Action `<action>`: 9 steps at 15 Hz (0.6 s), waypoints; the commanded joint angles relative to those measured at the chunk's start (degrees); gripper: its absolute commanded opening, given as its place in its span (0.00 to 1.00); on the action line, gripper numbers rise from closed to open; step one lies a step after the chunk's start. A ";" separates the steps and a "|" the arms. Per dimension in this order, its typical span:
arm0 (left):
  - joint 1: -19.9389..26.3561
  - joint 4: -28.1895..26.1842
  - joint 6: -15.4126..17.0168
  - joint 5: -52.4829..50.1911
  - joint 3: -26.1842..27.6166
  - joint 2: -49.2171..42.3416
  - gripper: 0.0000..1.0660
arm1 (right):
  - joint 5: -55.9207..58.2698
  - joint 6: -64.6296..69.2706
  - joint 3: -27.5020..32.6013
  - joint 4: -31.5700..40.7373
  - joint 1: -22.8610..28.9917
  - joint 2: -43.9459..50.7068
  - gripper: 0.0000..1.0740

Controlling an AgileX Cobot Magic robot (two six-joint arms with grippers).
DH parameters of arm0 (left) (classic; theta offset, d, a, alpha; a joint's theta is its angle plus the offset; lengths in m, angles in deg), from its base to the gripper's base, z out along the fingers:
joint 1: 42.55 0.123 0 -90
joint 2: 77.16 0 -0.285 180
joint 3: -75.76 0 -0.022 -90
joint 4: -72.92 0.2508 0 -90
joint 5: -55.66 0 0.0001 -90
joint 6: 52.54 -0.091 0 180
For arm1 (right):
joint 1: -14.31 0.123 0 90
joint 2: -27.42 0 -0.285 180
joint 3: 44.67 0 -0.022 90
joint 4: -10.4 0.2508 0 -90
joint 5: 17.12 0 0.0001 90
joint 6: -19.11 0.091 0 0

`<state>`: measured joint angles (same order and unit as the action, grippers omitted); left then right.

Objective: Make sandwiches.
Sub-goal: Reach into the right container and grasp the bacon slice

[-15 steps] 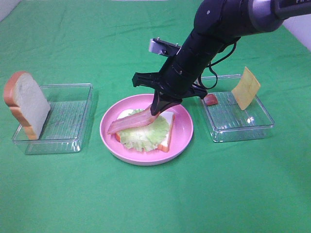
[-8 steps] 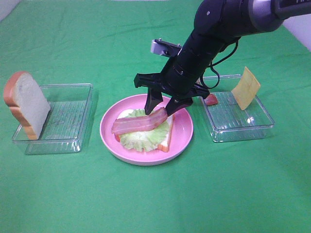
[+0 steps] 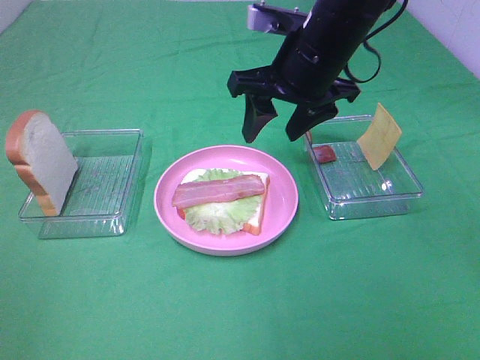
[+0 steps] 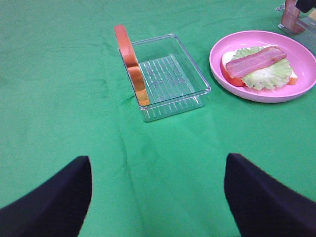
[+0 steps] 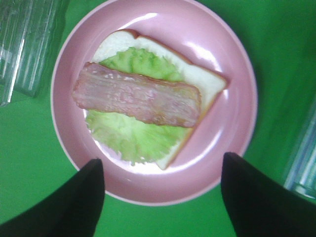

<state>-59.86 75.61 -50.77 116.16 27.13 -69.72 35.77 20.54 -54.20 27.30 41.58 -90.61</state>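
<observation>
On the pink plate (image 3: 285,196) lies a bread slice (image 3: 259,208) topped with frilly green lettuce (image 3: 214,215) and a bacon strip (image 3: 220,190). The same stack shows in the right wrist view (image 5: 138,98) and the left wrist view (image 4: 256,61). My right gripper (image 3: 276,126) is open and empty, raised above the plate's far edge. A second bread slice (image 3: 41,161) leans on the left clear tray (image 3: 101,184). A yellow cheese slice (image 3: 379,136) and a bacon piece (image 3: 325,154) sit in the right clear tray (image 3: 367,180). My left gripper (image 4: 158,197) is open and empty, away from the trays.
Green cloth (image 3: 240,307) covers the whole table. The two clear trays flank the plate on either side. The right arm's dark body (image 3: 330,45) hangs over the table's far middle.
My right gripper let go of the bacon strip, which now lies flat on the lettuce. The gripper then rose up and back from the plate with its fingers open.
</observation>
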 commanded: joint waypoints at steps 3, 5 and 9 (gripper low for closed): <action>-0.17 -0.11 -0.06 -0.69 -0.06 -1.09 0.67 | 7.05 2.35 -1.95 -10.20 -0.86 4.47 0.60; -0.17 -0.11 -0.06 -0.69 -0.06 -1.09 0.67 | 8.77 2.35 -4.81 -9.51 -3.32 4.13 0.60; -0.17 -0.11 -0.06 -0.69 -0.06 -1.09 0.67 | 7.79 2.29 -8.42 -8.08 -8.14 3.55 0.59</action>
<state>-59.86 75.61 -50.77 116.16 27.13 -69.72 43.85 22.43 -62.22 18.76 33.56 -87.05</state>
